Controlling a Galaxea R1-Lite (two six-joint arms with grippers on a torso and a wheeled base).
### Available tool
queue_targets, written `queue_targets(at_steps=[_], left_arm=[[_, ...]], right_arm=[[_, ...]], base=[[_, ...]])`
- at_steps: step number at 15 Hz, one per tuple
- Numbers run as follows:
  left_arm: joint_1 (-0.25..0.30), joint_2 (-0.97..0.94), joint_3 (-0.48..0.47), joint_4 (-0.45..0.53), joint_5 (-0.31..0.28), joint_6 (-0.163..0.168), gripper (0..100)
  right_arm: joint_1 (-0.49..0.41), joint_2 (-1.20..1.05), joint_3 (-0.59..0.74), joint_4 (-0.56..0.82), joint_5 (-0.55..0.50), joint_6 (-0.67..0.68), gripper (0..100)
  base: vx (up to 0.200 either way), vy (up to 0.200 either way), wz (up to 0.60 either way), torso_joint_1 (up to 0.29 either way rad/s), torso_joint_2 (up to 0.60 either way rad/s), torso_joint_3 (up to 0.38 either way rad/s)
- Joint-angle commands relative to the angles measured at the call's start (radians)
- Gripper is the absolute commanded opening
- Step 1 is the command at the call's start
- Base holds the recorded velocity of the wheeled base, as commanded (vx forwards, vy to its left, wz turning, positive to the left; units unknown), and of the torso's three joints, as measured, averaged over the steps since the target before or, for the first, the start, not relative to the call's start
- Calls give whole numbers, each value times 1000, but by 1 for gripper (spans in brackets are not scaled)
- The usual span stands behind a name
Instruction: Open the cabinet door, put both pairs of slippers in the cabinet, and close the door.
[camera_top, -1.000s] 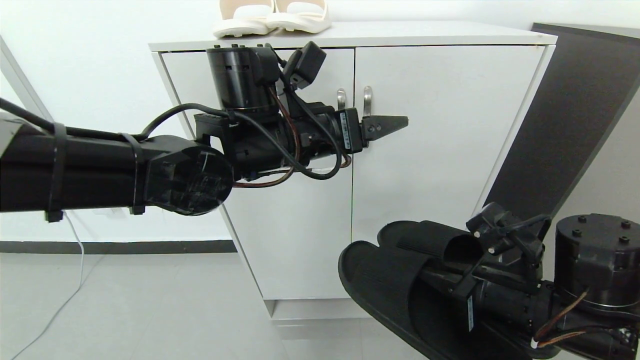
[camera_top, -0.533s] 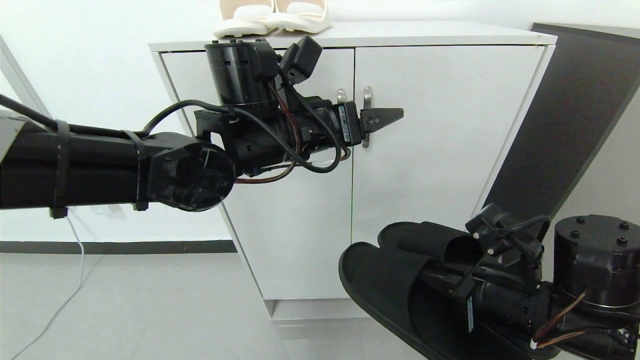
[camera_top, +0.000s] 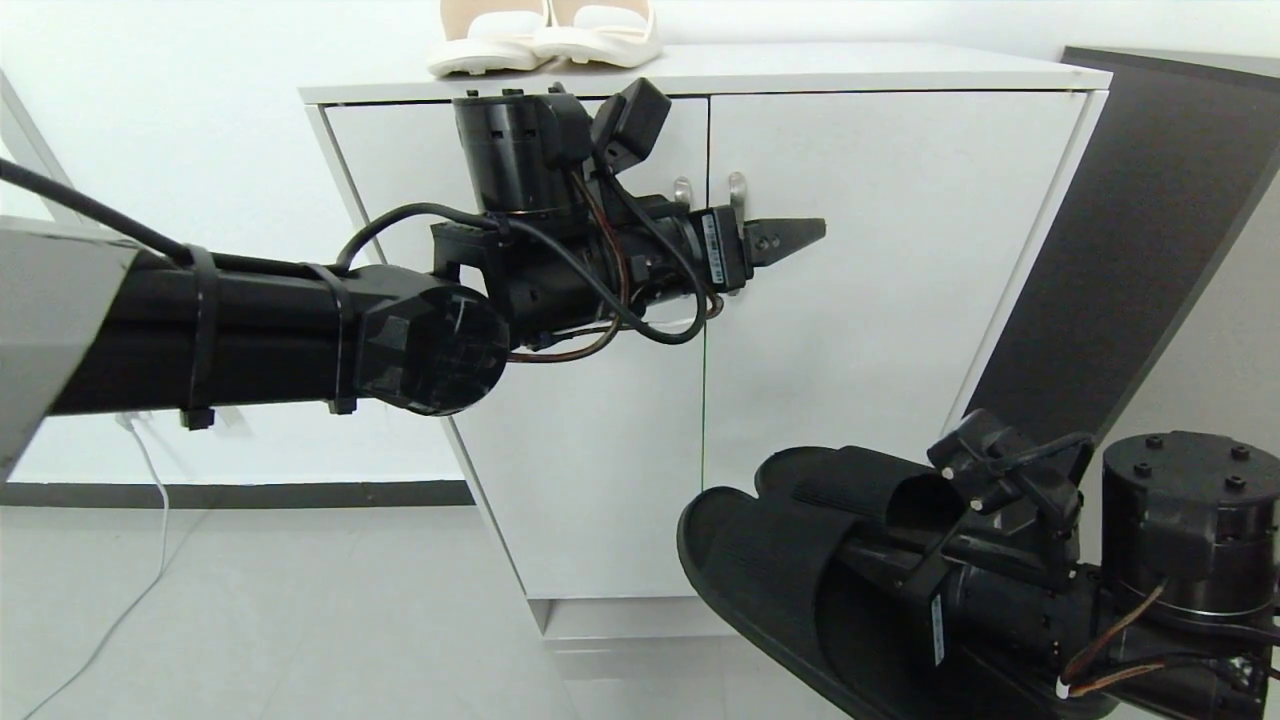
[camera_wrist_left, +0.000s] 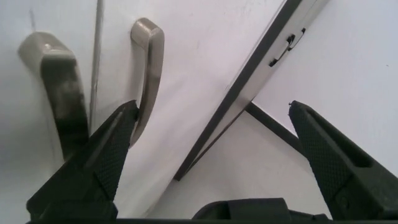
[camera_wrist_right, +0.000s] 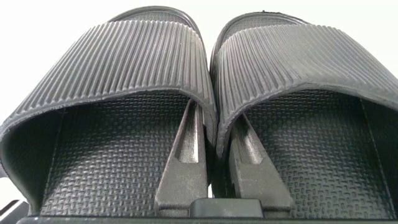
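**Open gripper at the handles, black slippers held down low**

Head view: The white cabinet (camera_top: 880, 300) has both doors shut. The white slippers (camera_top: 545, 35) sit on the cabinet top, by its front edge, above the left door. The left gripper (camera_top: 795, 235) is up where the two doors meet, with its tip in front of the right door. The black slippers (camera_top: 790, 560) hang low in front of the right door. A small white label (camera_top: 712, 255) is stuck on the left gripper, but the writing is too small to read.

Left wrist view: Here the left gripper (camera_wrist_left: 211, 109) has its fingers spread wide; from the head they look like one wedge. One fingertip is right by the right handle (camera_wrist_left: 149, 68). I cannot tell if it touches. The left handle (camera_wrist_left: 59, 87) is just beside it.

Right wrist view: The right gripper (camera_wrist_right: 214, 124) has one finger inside each of the black slippers (camera_wrist_right: 124, 93). The fingers squeeze the two inner sides together.
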Motion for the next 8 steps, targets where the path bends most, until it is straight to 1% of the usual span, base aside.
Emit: queue_targets(at_steps=[1, 2, 3, 7, 8], left_arm=[[0, 21, -14, -1, 1, 0, 100], [0, 24, -16, -1, 1, 0, 100], [0, 24, -16, -1, 3, 0, 0], [2, 3, 7, -3, 0, -2, 0], [2, -11, 27, -4, -3, -2, 0]], right_arm=[[0, 2, 0, -1, 0, 0, 0], [0, 2, 0, -1, 0, 0, 0], [0, 2, 3, -1, 0, 0, 0], [-1, -1, 7, -1, 13, -1, 0], [-1, -2, 7, -1, 13, 0, 0]], base=[[0, 0, 0, 0, 0, 0], [0, 0, 0, 0, 0, 0], [0, 0, 0, 0, 0, 0], [0, 0, 0, 0, 0, 0], [0, 0, 0, 0, 0, 0]])
